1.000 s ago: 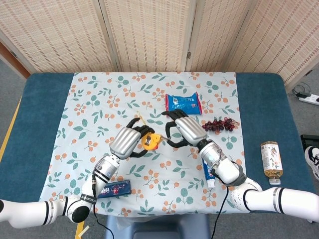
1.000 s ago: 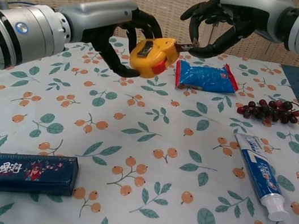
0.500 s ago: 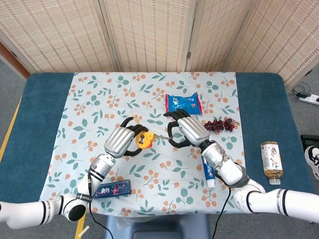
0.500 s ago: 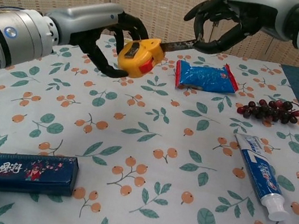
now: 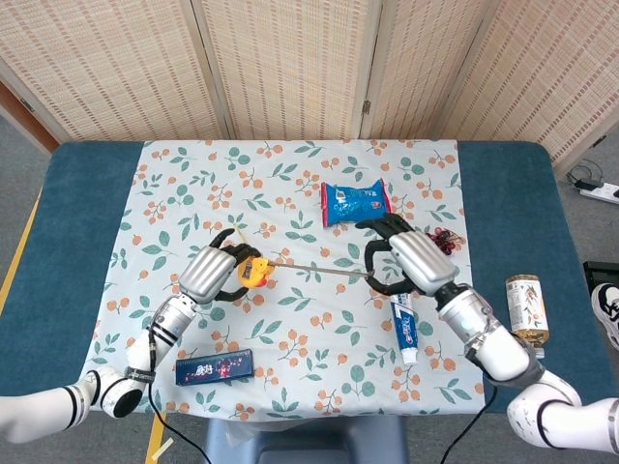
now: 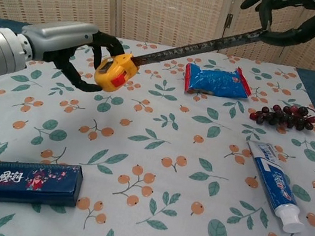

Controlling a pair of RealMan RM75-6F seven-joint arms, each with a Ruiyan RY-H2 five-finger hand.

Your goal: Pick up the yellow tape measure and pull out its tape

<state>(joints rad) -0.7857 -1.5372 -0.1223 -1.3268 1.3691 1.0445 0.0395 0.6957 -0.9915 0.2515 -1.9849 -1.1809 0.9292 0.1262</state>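
Note:
My left hand [image 5: 215, 274] [image 6: 86, 57] grips the yellow tape measure [image 5: 251, 272] [image 6: 114, 71] above the floral cloth, left of centre. A long stretch of tape [image 5: 314, 270] [image 6: 194, 43] runs from the case to my right hand [image 5: 414, 263] [image 6: 295, 17], which pinches the tape's end up at the right. Both hands are off the table, well apart from each other.
A blue snack packet [image 5: 354, 201] [image 6: 218, 81] lies behind the tape, dark grapes [image 5: 443, 238] [image 6: 282, 116] to its right. A toothpaste tube [image 5: 405, 327] [image 6: 275, 184] lies front right, a dark blue box [image 5: 215, 367] [image 6: 21, 180] front left, a bottle [image 5: 525, 309] off the cloth at right.
The hands have moved apart: left hand with the case went left, right hand went right and up. The tape has drawn out from a short stub to a long strip.

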